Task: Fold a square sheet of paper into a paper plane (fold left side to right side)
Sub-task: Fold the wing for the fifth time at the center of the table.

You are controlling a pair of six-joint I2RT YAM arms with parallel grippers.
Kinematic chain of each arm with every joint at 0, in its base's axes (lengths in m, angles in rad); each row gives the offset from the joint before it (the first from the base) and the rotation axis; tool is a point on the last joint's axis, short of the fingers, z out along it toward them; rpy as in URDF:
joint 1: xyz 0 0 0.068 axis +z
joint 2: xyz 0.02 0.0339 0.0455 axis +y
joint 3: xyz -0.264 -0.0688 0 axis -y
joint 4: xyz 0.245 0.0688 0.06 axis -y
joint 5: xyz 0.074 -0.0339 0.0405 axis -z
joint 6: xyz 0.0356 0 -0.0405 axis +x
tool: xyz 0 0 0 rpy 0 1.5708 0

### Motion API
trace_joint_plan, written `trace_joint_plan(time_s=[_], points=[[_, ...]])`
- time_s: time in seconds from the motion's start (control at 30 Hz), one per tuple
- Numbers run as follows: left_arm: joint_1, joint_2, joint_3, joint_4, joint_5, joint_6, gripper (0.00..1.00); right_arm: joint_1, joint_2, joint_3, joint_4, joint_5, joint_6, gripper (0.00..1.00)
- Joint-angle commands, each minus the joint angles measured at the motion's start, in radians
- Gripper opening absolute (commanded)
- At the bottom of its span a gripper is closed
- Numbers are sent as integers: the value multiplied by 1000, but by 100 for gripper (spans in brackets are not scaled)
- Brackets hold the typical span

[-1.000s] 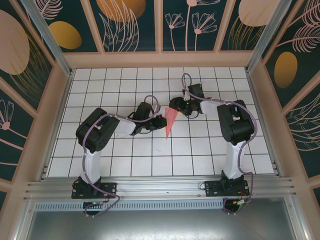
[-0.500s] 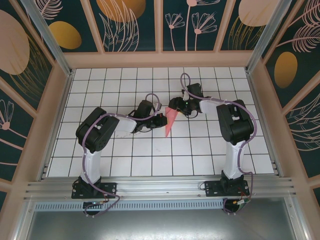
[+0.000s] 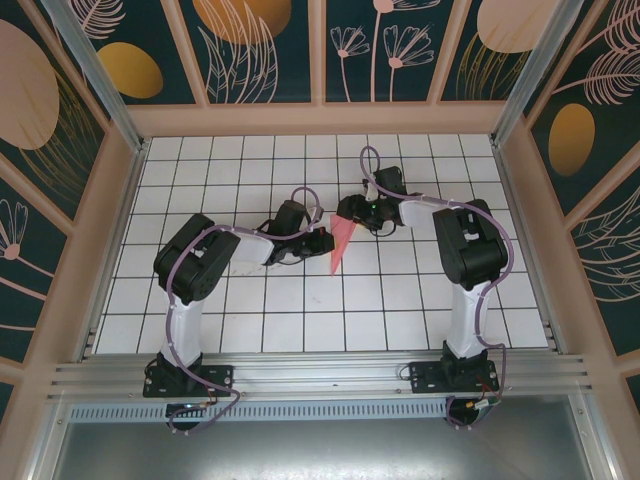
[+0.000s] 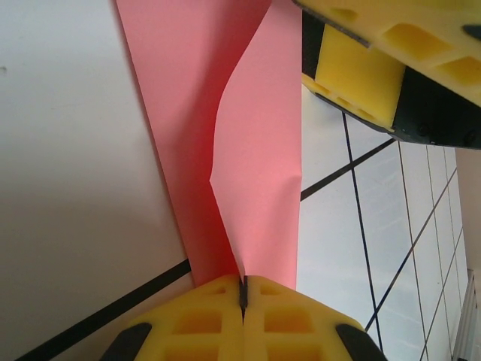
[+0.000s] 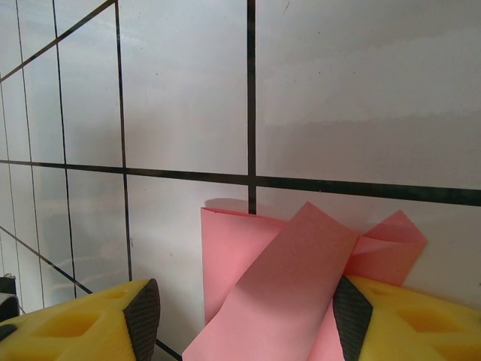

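Note:
The square sheet of paper is coral red and folded into a narrow pointed shape, its tip toward the near side. It lies mid-table between both grippers. My left gripper is at its left edge. In the left wrist view that gripper is shut, with a raised flap of the paper running into the slit between its yellow fingers. My right gripper is at the paper's far end. Its jaws stand open with a lifted flap of the paper between them, resting against the right finger.
The white gridded tabletop is walled by wooden panels on three sides. Both arms reach inward from the metal rail at the near edge. The right gripper's yellow finger sits close above the paper in the left wrist view.
My left gripper has edged slightly to the right and away with the paper's edge. The right gripper has barely moved.

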Motion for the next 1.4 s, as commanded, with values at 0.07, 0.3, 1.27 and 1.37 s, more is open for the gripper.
trace_joint_plan(time_s=[0.07, 0.3, 1.27, 1.37], points=[[3, 34, 22, -30, 8, 18, 3, -4, -70, 9, -9, 19, -24, 66], [3, 40, 27, -33, 8, 16, 3, -13, -165, -39, -51, 103, -28, 65], [3, 48, 35, -57, 5, 23, 3, 52, -19, -53, -100, 74, -13, 0], [4, 52, 35, -56, 8, 22, 3, 50, -15, -61, -111, 88, -13, 0]])
